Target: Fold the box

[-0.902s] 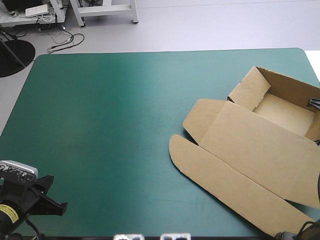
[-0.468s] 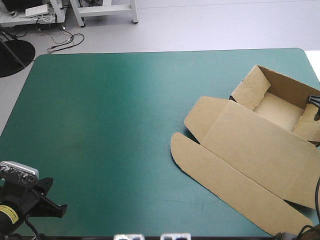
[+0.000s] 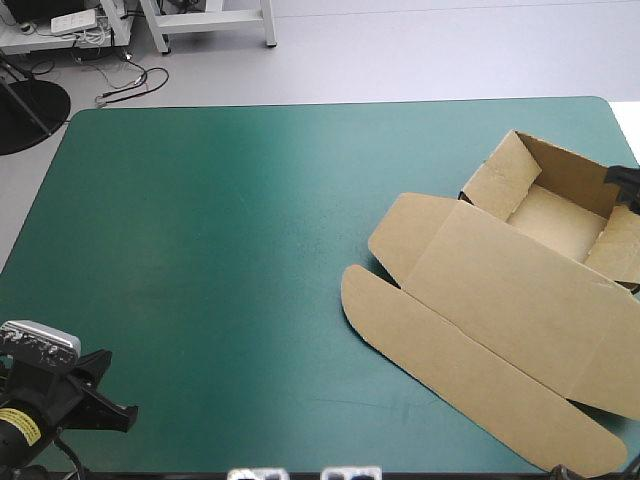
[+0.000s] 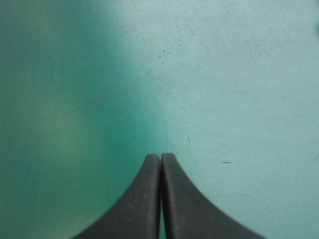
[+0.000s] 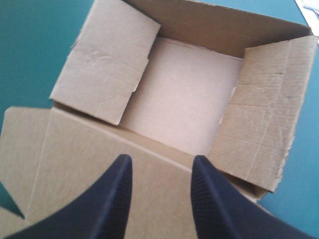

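Observation:
The brown box [image 3: 520,290] lies at the table's right side as an open tray, its lid panel flat toward the front edge. In the right wrist view the tray floor [image 5: 184,94] shows between two side flaps that lean inward. My right gripper [image 5: 159,162] hovers open over the seam between lid and tray, with nothing between its fingers. In the high view only its tip [image 3: 622,178] shows, at the picture's right edge, by the tray's far wall. My left gripper [image 4: 160,157] is shut over bare teal-green cover, at the table's front left corner [image 3: 105,400], far from the box.
The table's teal-green cover [image 3: 230,250] lies bare left of the box. The tray end of the box reaches close to the table's right edge, and the lid's rounded flap [image 3: 370,300] points toward the middle.
The right gripper has drifted toward the far edge along the tray's right side. The right side flap has tipped inward and the box shifted slightly. The left arm barely moved.

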Available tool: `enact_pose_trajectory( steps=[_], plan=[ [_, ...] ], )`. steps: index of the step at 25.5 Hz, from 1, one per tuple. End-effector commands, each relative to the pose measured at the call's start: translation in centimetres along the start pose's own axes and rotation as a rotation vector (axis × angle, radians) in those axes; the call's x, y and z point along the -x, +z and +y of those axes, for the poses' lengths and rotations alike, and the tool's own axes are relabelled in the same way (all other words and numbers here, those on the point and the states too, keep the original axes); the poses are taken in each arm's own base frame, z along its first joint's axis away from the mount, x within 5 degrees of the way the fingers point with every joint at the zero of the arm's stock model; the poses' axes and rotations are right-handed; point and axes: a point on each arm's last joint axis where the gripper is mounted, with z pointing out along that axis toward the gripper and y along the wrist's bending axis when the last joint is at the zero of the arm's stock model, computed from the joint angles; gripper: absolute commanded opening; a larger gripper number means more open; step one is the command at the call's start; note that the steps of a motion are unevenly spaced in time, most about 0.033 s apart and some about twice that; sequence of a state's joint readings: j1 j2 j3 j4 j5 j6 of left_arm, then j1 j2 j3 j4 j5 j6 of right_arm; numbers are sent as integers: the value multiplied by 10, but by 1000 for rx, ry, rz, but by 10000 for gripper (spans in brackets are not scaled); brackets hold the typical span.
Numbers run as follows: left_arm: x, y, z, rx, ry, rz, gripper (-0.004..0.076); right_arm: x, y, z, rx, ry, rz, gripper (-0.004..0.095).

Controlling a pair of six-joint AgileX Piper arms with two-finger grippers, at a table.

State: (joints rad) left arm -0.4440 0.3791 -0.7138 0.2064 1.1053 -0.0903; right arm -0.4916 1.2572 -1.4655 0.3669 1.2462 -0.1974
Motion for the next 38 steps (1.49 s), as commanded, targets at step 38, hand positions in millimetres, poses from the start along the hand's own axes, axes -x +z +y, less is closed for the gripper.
enact_pose_trajectory(
  steps=[38],
  plan=[
    [-34,14,-23,-211,80,-184,-9,-244,-16,19,16,-393,-338,-20]
  ],
)
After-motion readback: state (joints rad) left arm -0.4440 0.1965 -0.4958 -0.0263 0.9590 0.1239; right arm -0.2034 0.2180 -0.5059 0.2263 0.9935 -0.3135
